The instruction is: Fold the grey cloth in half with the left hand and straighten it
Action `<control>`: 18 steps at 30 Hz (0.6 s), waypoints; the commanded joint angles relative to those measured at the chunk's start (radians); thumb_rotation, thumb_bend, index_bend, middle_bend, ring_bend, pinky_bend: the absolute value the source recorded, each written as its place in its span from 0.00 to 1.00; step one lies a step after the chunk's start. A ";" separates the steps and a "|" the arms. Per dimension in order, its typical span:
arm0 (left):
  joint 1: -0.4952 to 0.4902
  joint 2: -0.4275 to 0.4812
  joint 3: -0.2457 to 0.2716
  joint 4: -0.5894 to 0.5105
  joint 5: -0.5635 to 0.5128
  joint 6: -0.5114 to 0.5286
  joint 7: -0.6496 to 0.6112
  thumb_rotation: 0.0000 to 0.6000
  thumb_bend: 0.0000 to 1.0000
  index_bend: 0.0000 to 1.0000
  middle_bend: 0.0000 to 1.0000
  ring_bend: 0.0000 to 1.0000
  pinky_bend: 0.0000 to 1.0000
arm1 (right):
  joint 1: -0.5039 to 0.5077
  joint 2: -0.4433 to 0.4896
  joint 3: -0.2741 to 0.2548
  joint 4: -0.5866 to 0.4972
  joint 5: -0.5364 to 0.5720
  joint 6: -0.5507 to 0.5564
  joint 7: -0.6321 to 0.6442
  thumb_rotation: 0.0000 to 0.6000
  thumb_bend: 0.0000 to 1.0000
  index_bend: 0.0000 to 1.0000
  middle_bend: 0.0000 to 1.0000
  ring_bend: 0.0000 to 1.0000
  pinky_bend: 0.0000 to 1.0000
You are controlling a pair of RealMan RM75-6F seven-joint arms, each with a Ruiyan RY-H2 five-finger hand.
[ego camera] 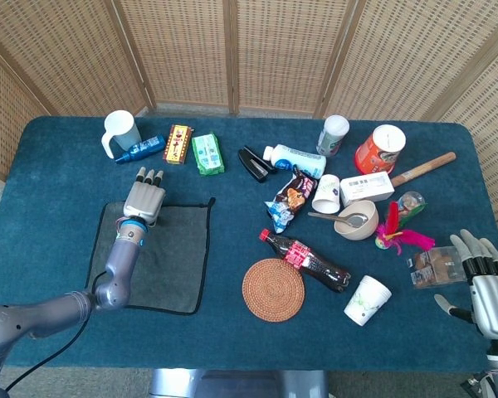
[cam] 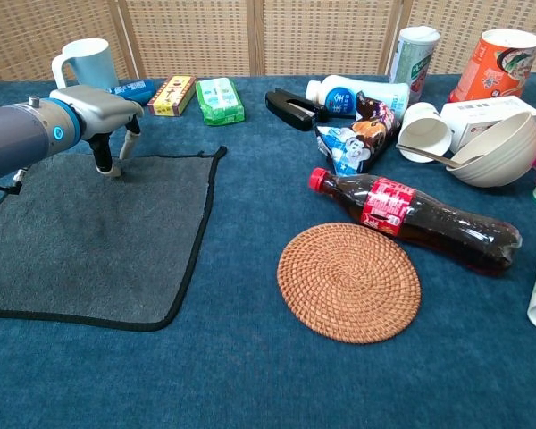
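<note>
So the grey cloth [cam: 89, 237] is lying flat and unfolded on the tabletop [cam: 250, 357], and the left robot hand [cam: 94, 105] sits at its far edge, fingers spread and empty with tips down, probably about to pinch that edge and fold it toward the robot.

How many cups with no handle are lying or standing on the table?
2, and more may be hidden in the clutter. One white cup lies on its side beside the bowl. The other paper cup is near the front edge, right of the cola bottle.
</note>
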 commanded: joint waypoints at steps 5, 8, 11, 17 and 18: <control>0.001 0.001 0.004 -0.004 0.022 0.013 -0.011 1.00 0.37 0.59 0.00 0.00 0.00 | 0.001 0.001 0.000 0.001 0.001 -0.004 0.005 1.00 0.10 0.00 0.00 0.00 0.12; 0.004 0.001 0.012 -0.006 0.038 0.027 -0.010 1.00 0.39 0.59 0.00 0.00 0.00 | 0.000 0.002 -0.001 0.001 0.000 -0.001 0.005 1.00 0.10 0.00 0.00 0.00 0.12; 0.007 0.007 0.012 -0.017 0.048 0.033 -0.017 1.00 0.41 0.60 0.00 0.00 0.01 | 0.001 0.000 -0.001 0.002 0.001 -0.003 0.000 1.00 0.10 0.00 0.00 0.00 0.12; 0.015 0.025 0.018 -0.047 0.070 0.044 -0.025 1.00 0.45 0.61 0.00 0.00 0.02 | 0.002 -0.003 -0.003 0.000 0.000 -0.006 -0.007 1.00 0.10 0.00 0.00 0.00 0.12; 0.015 0.027 0.021 -0.049 0.071 0.044 -0.021 1.00 0.46 0.61 0.00 0.00 0.02 | 0.002 -0.003 -0.003 0.000 0.000 -0.006 -0.008 1.00 0.10 0.00 0.00 0.00 0.12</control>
